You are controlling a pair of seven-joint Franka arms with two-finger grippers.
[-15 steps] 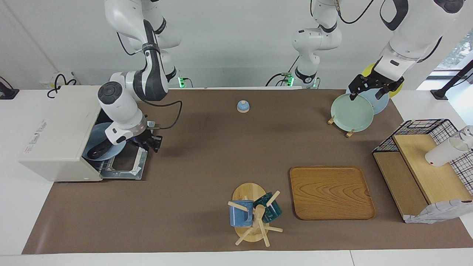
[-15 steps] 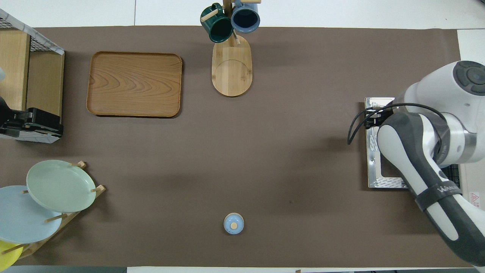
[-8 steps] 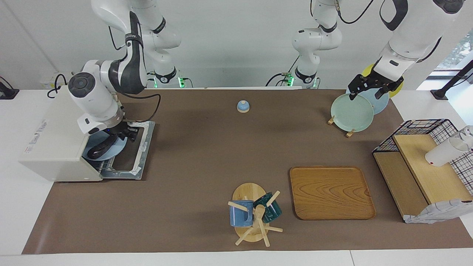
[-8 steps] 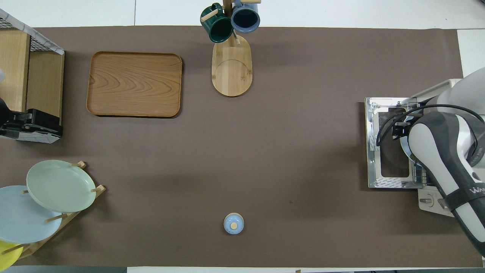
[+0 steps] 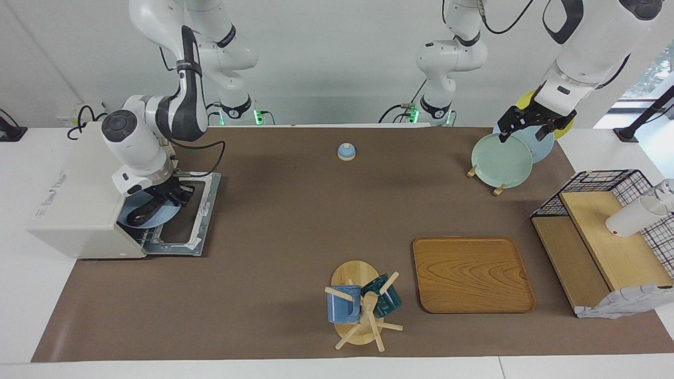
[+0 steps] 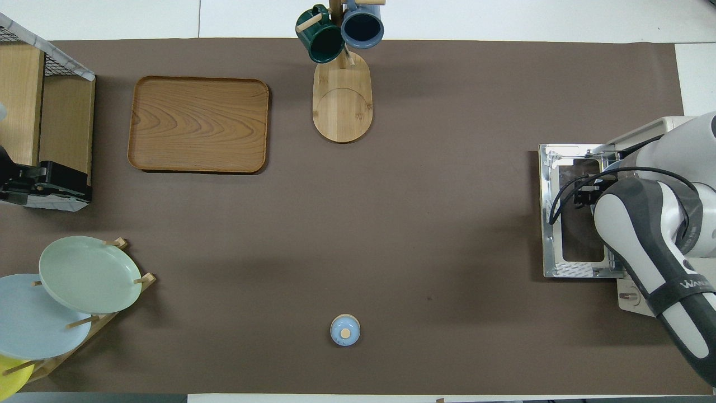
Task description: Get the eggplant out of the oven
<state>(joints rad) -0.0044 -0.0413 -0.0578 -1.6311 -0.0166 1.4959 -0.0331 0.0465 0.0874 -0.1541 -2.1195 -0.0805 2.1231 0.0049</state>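
Observation:
The cream-white oven [image 5: 79, 200] stands at the right arm's end of the table, with its door [image 5: 192, 216] folded down flat. Inside its mouth a light blue plate [image 5: 131, 202] carries the dark eggplant [image 5: 143, 213], which lies slanted toward the door. My right gripper [image 5: 171, 196] is down at the eggplant's door-side end, right at the oven mouth. In the overhead view the right arm [image 6: 643, 224] covers the plate and eggplant, and only the door [image 6: 570, 168] shows. My left gripper [image 5: 521, 136] waits open over the plate rack, holding nothing.
A small blue bell [image 5: 346, 151] sits close to the robots mid-table. A rack with a green plate [image 5: 501, 160] stands under the left gripper. Farther out are a wooden tray [image 5: 472, 273], a mug tree [image 5: 360, 308] and a black wire basket shelf [image 5: 605, 231] with a white cup [image 5: 632, 217].
My right arm swung from above the open door in toward the oven mouth and dropped its gripper to the eggplant's end. The left arm stayed put.

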